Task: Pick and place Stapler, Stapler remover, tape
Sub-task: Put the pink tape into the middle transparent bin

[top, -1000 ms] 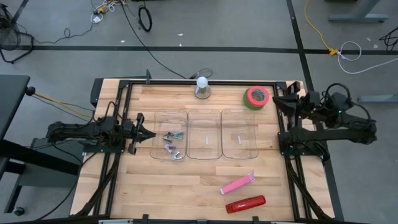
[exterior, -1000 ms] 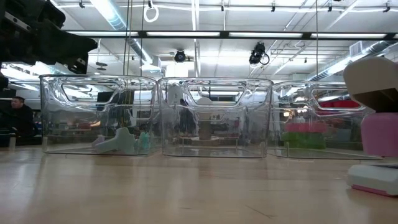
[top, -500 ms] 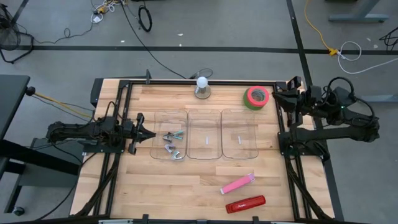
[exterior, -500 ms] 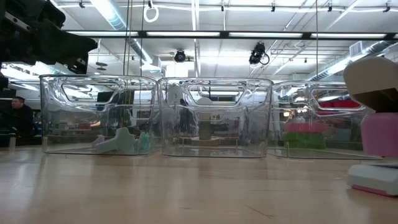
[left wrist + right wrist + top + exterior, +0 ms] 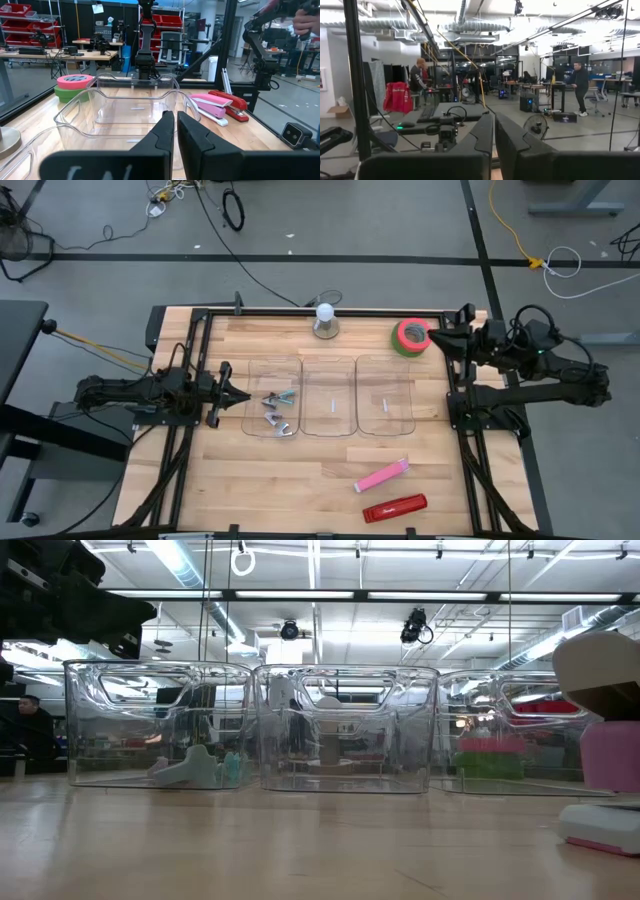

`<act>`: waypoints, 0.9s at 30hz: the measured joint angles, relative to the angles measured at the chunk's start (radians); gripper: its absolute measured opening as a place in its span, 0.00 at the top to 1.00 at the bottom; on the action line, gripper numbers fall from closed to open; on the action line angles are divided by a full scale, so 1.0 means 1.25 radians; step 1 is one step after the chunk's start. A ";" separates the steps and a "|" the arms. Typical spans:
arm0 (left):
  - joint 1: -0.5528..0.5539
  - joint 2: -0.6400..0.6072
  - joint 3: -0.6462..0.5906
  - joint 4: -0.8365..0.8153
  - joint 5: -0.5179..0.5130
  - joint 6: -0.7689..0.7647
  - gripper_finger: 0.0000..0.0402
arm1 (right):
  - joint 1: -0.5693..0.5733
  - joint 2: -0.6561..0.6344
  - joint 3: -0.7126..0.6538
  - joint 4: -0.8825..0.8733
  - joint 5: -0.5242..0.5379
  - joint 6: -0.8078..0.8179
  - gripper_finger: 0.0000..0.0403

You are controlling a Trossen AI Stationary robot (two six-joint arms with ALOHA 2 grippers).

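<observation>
- The left gripper (image 5: 238,396) was at the left side of the table (image 5: 310,480), its fingers (image 5: 165,131) nearly together and holding nothing.
- The right gripper (image 5: 436,340) was high above the table at the far right corner; its fingers were pressed narrow and empty.
- The red stapler (image 5: 394,507) and the pink stapler (image 5: 381,476) lay near the front edge.
- Small staple removers (image 5: 277,411) lay in the left bin (image 5: 272,409), hard to make out.
- In the low view the pink stapler was cut off at the edge.

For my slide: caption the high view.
Right tool hovers high up; left tool waits beside three clear bins.
</observation>
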 joint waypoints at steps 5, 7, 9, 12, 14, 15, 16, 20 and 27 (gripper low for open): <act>0.000 0.000 0.000 0.000 0.000 0.000 0.94 | 0.000 0.008 0.000 0.000 0.000 -0.011 0.95; 0.000 0.000 0.000 0.000 0.000 0.000 0.94 | -0.002 0.008 0.000 0.000 0.000 -0.012 0.95; 0.000 0.000 0.000 0.000 0.000 0.000 0.94 | -0.006 0.008 0.000 0.000 0.000 -0.010 0.95; 0.000 0.000 0.000 0.000 0.000 0.000 0.94 | -0.019 0.008 0.016 -0.057 0.000 0.003 0.95; 0.000 0.000 0.000 0.000 0.000 0.000 0.94 | -0.032 0.013 0.039 -0.120 0.000 0.010 0.95; 0.000 0.000 0.000 0.000 0.000 0.000 0.94 | -0.038 0.016 0.050 -0.152 0.000 0.011 0.95; 0.000 0.000 0.000 0.000 0.000 0.000 0.94 | -0.043 0.020 0.062 -0.182 0.000 0.011 0.95; 0.000 0.000 0.000 0.000 0.000 0.000 0.94 | -0.067 0.038 0.117 -0.287 0.000 0.012 0.95; 0.000 0.000 0.000 0.000 0.000 0.000 0.94 | -0.142 0.061 0.190 -0.386 -0.012 0.014 0.95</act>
